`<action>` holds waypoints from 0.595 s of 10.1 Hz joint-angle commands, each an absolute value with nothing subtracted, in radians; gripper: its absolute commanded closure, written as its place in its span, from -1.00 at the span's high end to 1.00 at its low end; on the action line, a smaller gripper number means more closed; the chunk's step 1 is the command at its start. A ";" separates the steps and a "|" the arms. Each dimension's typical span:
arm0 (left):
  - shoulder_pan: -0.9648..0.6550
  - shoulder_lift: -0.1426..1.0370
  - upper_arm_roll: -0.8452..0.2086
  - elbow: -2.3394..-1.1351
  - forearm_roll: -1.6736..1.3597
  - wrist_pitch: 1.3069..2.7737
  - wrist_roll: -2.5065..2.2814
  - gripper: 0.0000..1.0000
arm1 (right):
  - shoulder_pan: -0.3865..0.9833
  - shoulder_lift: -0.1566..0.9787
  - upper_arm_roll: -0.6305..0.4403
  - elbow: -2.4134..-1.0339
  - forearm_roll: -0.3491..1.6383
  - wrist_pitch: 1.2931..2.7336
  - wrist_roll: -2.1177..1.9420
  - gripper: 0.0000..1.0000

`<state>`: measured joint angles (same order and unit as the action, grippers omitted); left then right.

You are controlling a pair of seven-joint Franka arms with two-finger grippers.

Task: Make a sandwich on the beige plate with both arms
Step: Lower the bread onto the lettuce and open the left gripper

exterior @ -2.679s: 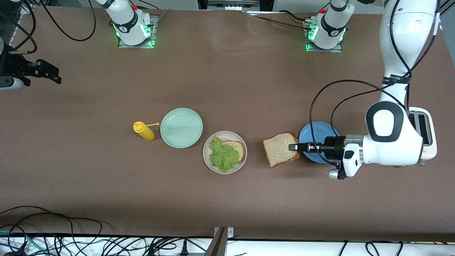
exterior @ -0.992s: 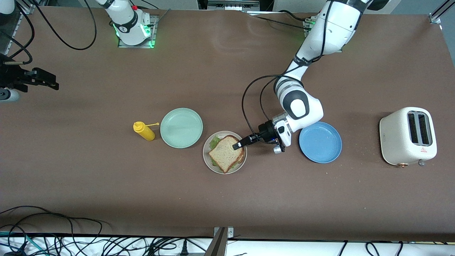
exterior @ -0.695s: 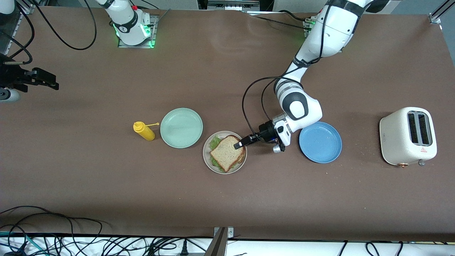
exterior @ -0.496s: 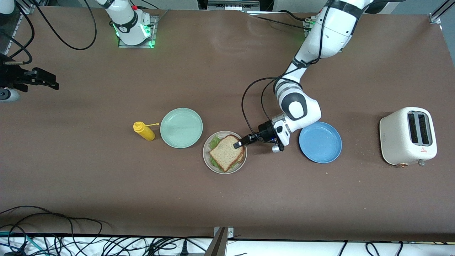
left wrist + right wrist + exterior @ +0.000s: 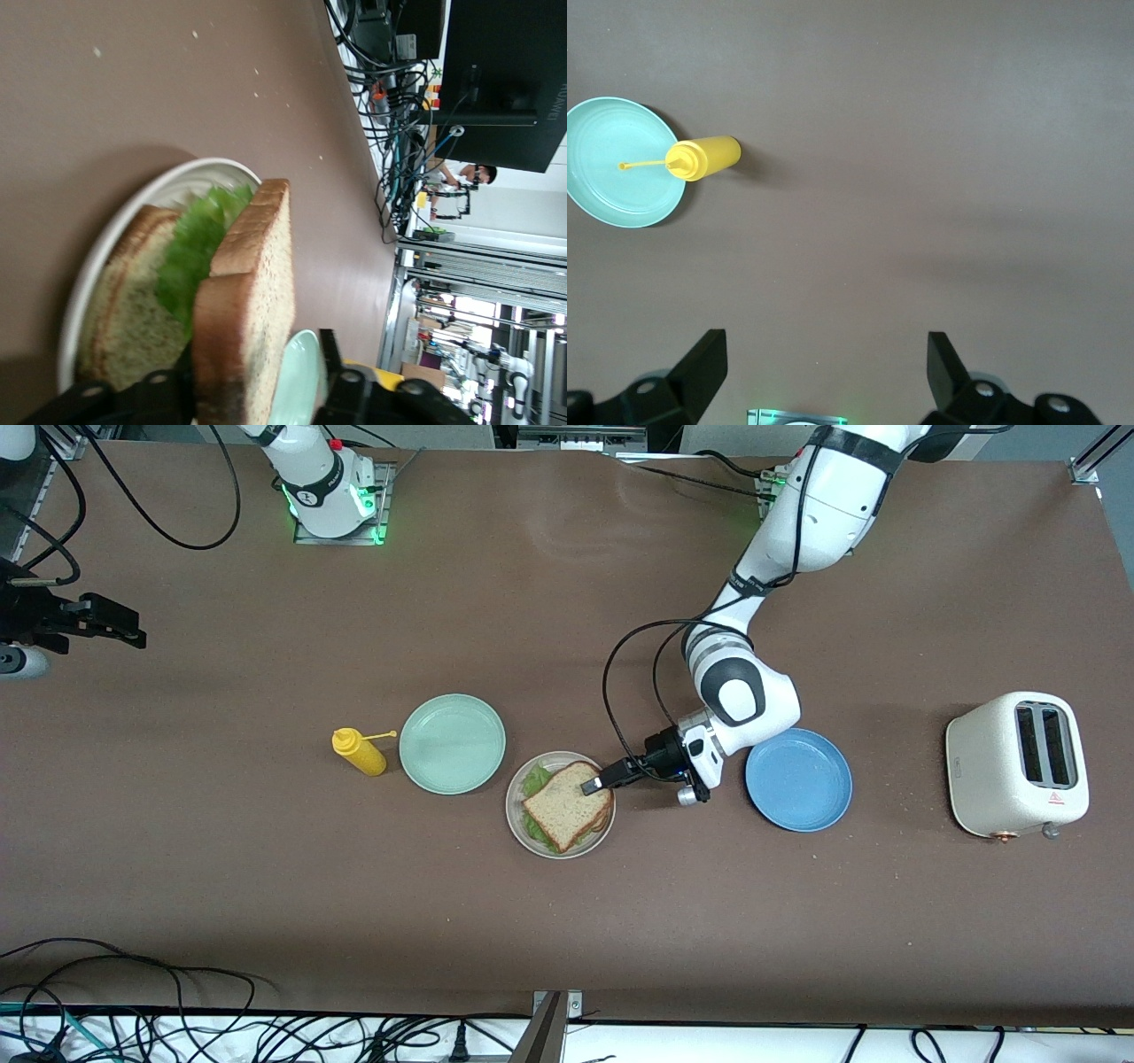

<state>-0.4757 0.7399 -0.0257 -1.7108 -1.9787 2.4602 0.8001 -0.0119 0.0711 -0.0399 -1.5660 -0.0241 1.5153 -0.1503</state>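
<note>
The beige plate (image 5: 516, 817) holds the sandwich: a bottom bread slice (image 5: 124, 301), a green lettuce leaf (image 5: 534, 781) and a top bread slice (image 5: 567, 804) lying on them. My left gripper (image 5: 589, 786) is at the top slice's corner on the blue plate's side. In the left wrist view the top slice (image 5: 252, 292) stands between the fingers of that gripper (image 5: 257, 354), which is open, with a gap showing on one side. My right gripper (image 5: 824, 354) waits open and empty above the table at the right arm's end (image 5: 97, 622).
A mint-green plate (image 5: 452, 744) and a yellow squeeze bottle (image 5: 359, 751) stand beside the beige plate toward the right arm's end. A blue plate (image 5: 797, 779) and a white toaster (image 5: 1014, 766) stand toward the left arm's end.
My left gripper carried the top slice from beside the blue plate onto the lettuce, then its fingers parted from the slice. The right arm has stayed still.
</note>
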 commanded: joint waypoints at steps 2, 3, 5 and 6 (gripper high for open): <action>-0.465 0.733 -0.025 -1.709 -1.895 2.517 0.815 1.00 | -0.023 0.066 -0.034 -1.554 -0.006 1.497 -0.149 1.00; -0.462 0.730 -0.023 -1.712 -1.873 2.517 0.813 1.00 | -0.023 0.067 -0.034 -1.554 -0.006 1.497 -0.150 1.00; -0.453 0.712 -0.006 -1.718 -1.813 2.522 0.799 1.00 | -0.023 0.067 -0.035 -1.555 -0.006 1.496 -0.150 1.00; -0.451 0.697 -0.005 -1.730 -1.798 2.549 0.798 1.00 | -0.023 0.066 -0.035 -1.555 -0.006 1.496 -0.150 1.00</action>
<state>-0.4620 0.7332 -0.0029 -1.7089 -1.8427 2.5205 0.8016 -0.0120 0.0711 -0.0399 -1.5660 -0.0241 1.5125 -0.1504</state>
